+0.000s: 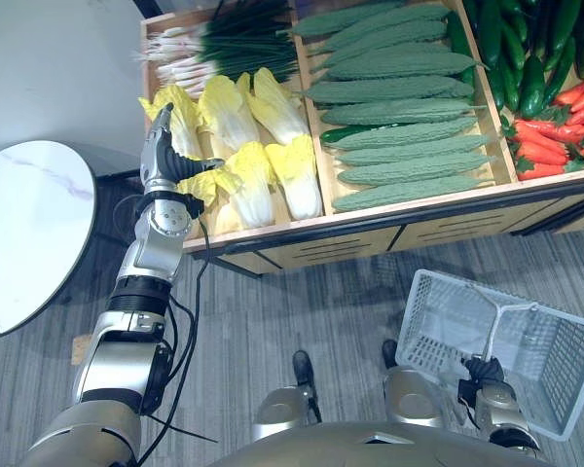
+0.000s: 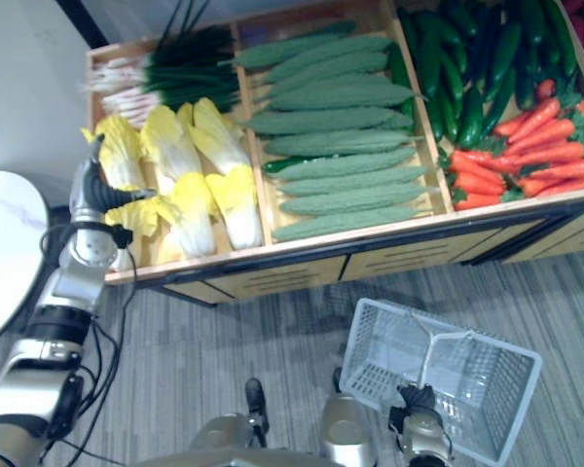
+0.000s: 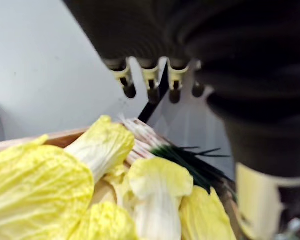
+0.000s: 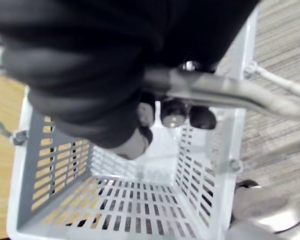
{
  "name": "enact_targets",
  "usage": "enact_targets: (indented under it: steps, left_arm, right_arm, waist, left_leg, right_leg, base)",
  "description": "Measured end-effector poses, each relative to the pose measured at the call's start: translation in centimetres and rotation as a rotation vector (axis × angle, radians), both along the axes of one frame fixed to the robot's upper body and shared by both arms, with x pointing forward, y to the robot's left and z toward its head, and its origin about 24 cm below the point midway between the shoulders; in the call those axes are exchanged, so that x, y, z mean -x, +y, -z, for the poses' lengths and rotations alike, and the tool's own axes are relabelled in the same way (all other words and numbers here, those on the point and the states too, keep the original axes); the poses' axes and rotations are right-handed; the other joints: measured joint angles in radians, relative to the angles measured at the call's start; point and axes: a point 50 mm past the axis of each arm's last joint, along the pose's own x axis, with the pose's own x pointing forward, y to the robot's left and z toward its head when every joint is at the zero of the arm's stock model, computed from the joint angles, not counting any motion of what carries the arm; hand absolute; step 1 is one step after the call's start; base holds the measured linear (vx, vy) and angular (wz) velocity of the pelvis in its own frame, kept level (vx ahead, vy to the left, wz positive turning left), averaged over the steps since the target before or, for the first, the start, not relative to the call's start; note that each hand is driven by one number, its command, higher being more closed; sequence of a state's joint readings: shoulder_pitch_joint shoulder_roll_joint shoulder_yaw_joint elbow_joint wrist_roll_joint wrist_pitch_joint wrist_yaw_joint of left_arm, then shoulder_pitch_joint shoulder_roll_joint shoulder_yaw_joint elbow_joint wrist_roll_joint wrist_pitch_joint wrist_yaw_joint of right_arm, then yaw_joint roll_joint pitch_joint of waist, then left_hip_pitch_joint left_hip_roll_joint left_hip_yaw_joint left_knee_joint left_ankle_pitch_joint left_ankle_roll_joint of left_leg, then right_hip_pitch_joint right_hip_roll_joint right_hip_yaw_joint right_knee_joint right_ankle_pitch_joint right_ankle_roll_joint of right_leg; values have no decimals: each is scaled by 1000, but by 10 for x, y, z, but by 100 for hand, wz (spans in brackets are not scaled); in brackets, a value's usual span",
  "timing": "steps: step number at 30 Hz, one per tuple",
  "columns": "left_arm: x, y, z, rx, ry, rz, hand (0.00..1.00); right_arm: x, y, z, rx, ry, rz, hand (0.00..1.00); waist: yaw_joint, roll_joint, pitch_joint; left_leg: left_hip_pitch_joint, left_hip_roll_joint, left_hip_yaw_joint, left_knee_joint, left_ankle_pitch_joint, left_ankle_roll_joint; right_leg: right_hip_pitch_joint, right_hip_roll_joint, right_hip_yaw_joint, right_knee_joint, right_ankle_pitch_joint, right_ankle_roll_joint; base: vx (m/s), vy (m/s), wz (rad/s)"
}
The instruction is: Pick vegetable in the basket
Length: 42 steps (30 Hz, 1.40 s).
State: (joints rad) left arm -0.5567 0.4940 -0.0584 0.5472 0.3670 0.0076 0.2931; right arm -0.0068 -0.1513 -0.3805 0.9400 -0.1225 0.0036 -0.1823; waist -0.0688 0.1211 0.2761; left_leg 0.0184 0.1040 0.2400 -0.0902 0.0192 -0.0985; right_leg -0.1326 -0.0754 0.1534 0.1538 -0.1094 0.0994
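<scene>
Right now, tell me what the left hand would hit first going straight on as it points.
Most likely the yellow cabbage just ahead of the left hand; the green onions lie beyond. Its height above the leaves is unclear.

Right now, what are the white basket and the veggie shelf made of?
The basket looks like matte whitish plastic: thin moulded walls full of even slots. Its handle looks like bare metal rod, grey with a shine. The shelf looks like unpainted light wood, with tan boards, though the grain is too faint to confirm.
</scene>
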Motion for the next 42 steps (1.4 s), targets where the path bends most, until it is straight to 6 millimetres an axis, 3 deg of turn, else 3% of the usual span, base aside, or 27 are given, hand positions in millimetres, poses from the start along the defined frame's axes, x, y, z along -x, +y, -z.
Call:
enact_targets:
  steps: [13,19,25,32,42]
  left_arm:
    - [1,13,41,-15,207,-84,0]
    - [-7,6,32,1,173,-77,0]
    - [-18,2,9,26,103,-65,0]
    - [-27,-17,2,56,73,-30,0]
    - [-30,-26,-2,72,53,-20,0]
  right_arm:
    - [-28,-2,-12,28,-72,-9,100]
    - [-36,-4,-17,35,-108,6,100]
    - [-50,-4,-26,55,-158,3,100]
    - [-55,-1,-29,61,-187,-8,100]
    - [-56,2,-29,57,-189,-13,100]
  waist:
    - [-10,4,74]
    - [-5,7,100]
    - [6,7,137]
    - [1,-8,148]
    - [2,-18,154]
  left_leg:
    - [-55,-3,26,23,3,1]
    - [-78,-2,55,22,11,-4]
    - [-111,-9,80,26,18,6]
    - [-135,-17,89,25,28,14]
    - [-138,-24,87,22,35,20]
  right_leg:
    - [-56,-4,16,-14,36,4]
    - [-99,4,48,1,45,2]
    - [-145,2,76,6,62,11]
    - [-172,-4,84,4,75,18]
    - [-171,-11,85,-1,85,21]
  base:
    - [-30,-7,-5]
    - [-6,-10,-12]
    - [-40,-8,-10]
    - [-9,-2,-3]
    - [0,0,0]
